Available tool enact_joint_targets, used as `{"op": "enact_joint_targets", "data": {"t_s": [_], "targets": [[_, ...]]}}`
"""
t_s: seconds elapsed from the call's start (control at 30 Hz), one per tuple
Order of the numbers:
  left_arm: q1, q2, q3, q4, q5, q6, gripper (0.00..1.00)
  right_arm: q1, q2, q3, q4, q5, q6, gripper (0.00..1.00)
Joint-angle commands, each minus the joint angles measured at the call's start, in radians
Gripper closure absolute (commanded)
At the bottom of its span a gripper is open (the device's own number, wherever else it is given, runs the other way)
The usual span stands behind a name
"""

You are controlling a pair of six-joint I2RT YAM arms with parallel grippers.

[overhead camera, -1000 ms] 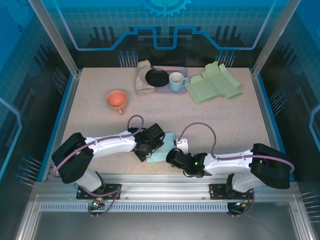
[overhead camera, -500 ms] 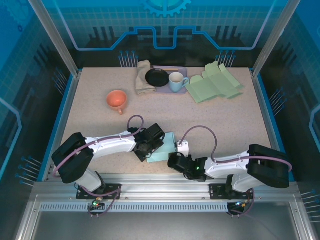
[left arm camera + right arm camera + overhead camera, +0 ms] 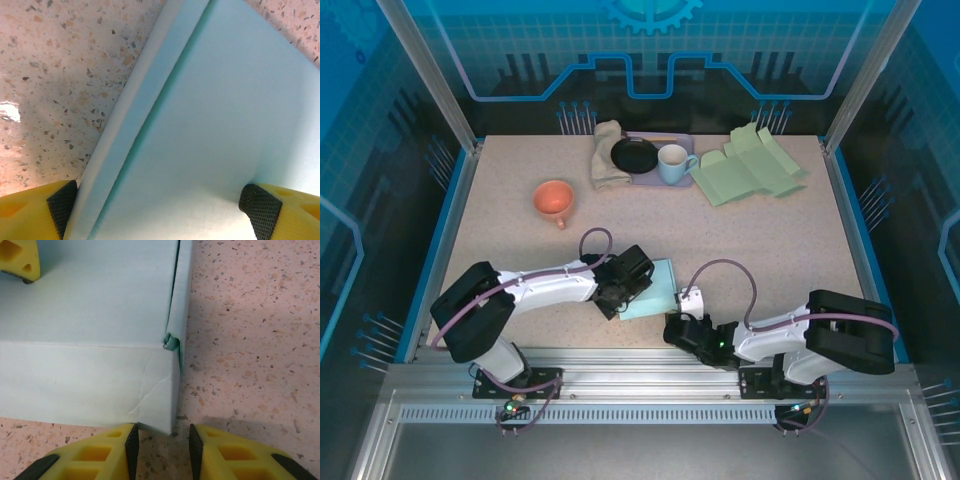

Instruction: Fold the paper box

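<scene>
Your right gripper (image 3: 161,435) backed toward the bottom edge, fingers narrowly apart, empty; left gripper (image 3: 160,210) splayed wide over the seemingly closed paper box (image 3: 655,288).

I could read no text, label, brand or number on anything I saw; the paper box (image 3: 658,287) showed plain, unprinted faces.

The top external camera sits high behind the arm bases (image 3: 520,382), at the frame's bottom, looking forward and down over the whole table (image 3: 520,260); the left wrist camera looks nearly straight down, very near, onto the paper box (image 3: 215,125); the right wrist camera, low and equally close, faces one box corner at centre frame; all three share that box.
</scene>
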Motion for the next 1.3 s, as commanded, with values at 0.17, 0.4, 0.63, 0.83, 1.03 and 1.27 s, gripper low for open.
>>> {"op": "enact_joint_targets", "data": {"t_s": [0.17, 0.4, 0.63, 0.83, 1.03, 1.27], "targets": [[-0.001, 0.146, -0.021, -0.229, -0.013, 0.053, 0.11, -0.014, -0.04, 0.008, -0.06, 0.022, -0.056, 0.66], [-0.001, 0.171, -0.004, -0.239, -0.017, 0.083, 0.11, -0.064, -0.116, -0.018, -0.059, -0.006, -0.111, 0.66], [0.001, 0.198, -0.001, -0.229, -0.014, 0.08, 0.11, -0.065, -0.301, 0.003, -0.249, -0.043, -0.039, 0.66], [0.0, 0.207, 0.008, -0.226, -0.012, 0.077, 0.11, -0.062, -0.435, 0.028, -0.396, -0.051, 0.01, 0.67], [0.001, 0.205, 0.004, -0.223, -0.01, 0.073, 0.11, -0.085, -0.434, 0.049, -0.394, -0.081, -0.025, 0.67], [0.001, 0.205, 0.009, -0.221, -0.007, 0.083, 0.11, -0.193, -0.346, 0.06, -0.31, -0.216, -0.104, 0.5]]}}
